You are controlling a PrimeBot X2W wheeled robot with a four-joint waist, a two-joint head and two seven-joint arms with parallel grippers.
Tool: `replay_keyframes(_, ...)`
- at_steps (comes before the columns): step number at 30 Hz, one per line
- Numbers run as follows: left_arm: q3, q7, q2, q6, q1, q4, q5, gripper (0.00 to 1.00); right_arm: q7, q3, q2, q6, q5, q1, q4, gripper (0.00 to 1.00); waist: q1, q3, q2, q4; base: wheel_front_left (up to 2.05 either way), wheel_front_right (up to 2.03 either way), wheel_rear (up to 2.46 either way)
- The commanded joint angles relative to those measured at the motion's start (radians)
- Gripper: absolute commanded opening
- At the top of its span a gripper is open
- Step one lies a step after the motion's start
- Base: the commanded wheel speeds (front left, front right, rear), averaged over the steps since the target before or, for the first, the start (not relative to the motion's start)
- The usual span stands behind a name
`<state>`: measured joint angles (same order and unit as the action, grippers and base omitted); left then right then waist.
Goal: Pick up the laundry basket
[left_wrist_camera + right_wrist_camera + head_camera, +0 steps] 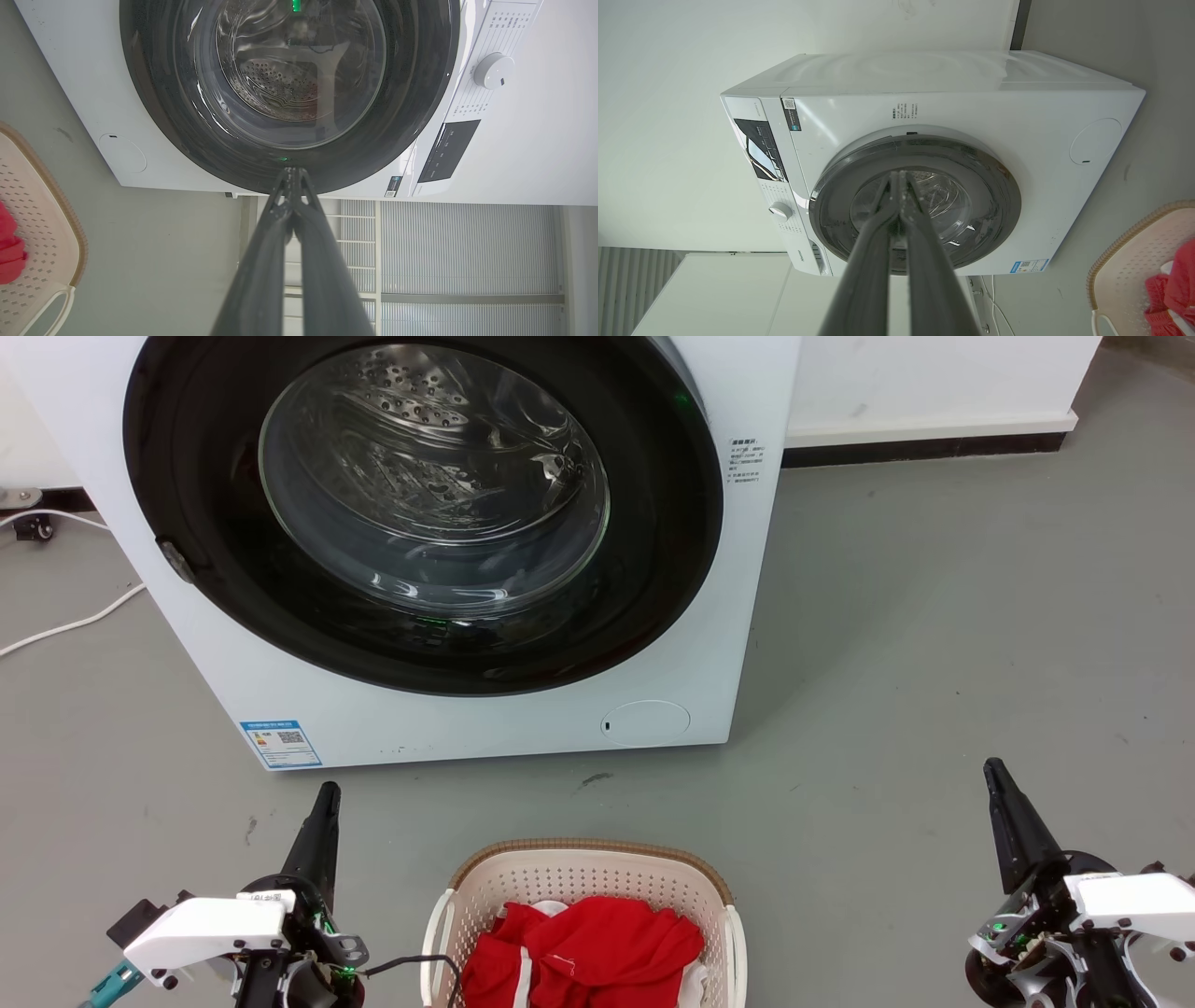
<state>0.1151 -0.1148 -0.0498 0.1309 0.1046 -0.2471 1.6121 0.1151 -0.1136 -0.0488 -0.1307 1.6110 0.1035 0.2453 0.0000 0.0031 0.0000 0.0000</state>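
The laundry basket (560, 882), holding red clothes (597, 947), sat on the floor (934, 663) at bottom centre, between the left gripper (328, 796) at lower left and right gripper (992, 771) at lower right, both pinched closed and empty.

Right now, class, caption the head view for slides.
Laundry basket of red clothes between left gripper and right gripper, before a washing machine.
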Motion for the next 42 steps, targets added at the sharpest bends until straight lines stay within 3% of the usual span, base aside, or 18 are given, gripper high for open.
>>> replay_keyframes(1,0.001,-0.002,0.001,0.003,0.008,0.003,0.002,0.0,0.001,-0.001,-0.003,0.0,0.004,0.011,0.0,0.0,0.0,0.0,0.0,0.0,0.0,0.0,0.0)
replay_keyframes(18,0.001,-0.002,0.001,0.003,0.008,0.003,0.002,0.0,0.001,-0.001,-0.003,0.0,0.004,0.011,0.0,0.0,0.0,0.0,0.0,0.0,0.0,0.0,0.0)
replay_keyframes(19,0.0,0.0,0.0,0.0,0.0,0.0,0.0,1.0,0.0,0.0,0.0,0.0,0.0,0.0,0.0,1.0,0.0,0.0,0.0,0.0,0.0,0.0,0.0)
replay_keyframes(29,-0.01,0.035,0.002,0.0,-0.017,-0.004,-0.046,1.0,-0.034,0.0,0.002,0.0,-0.052,-0.023,0.007,1.0,0.0,0.001,0.0,0.0,0.0,0.0,0.0)
replay_keyframes(42,-0.016,0.096,0.001,-0.021,-0.014,0.058,-0.298,1.0,-0.095,0.02,0.001,0.0,-0.354,-0.038,-0.079,1.0,0.0,0.005,0.0,-0.001,0.0,0.0,0.0)
